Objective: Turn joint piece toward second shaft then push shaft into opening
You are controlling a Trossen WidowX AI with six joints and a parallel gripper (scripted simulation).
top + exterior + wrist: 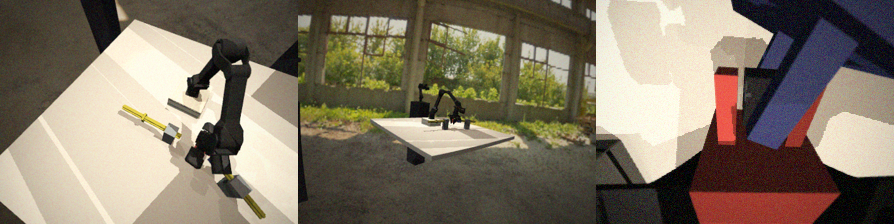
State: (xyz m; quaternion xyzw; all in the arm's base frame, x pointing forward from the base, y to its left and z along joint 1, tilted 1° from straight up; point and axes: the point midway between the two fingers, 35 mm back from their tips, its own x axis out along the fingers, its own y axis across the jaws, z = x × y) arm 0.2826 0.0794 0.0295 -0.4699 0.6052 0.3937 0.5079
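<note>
My gripper (206, 156) (746, 144) is shut on the red joint piece (763, 207), which also shows as a speck of red in the top view (205, 154). The red piece has two upright prongs and meets a slanted blue fork (803, 82) at its hinges. The fixed yellow shaft (255, 207) runs through its grey block (241, 186) (467, 124) beside my gripper. The second yellow shaft (132, 110) has a collar and passes through another grey block (168, 137) (445, 124). Its near end is apart from the joint piece. The opening's exact direction is hidden.
The arm's base plate (200, 105) has a grey front edge (183, 108) and stands behind the second shaft's block. The arm (234, 100) (441, 97) arches over the right part of the pale table (91, 137) (401, 131). A dark post (101, 24) stands beyond the table edge.
</note>
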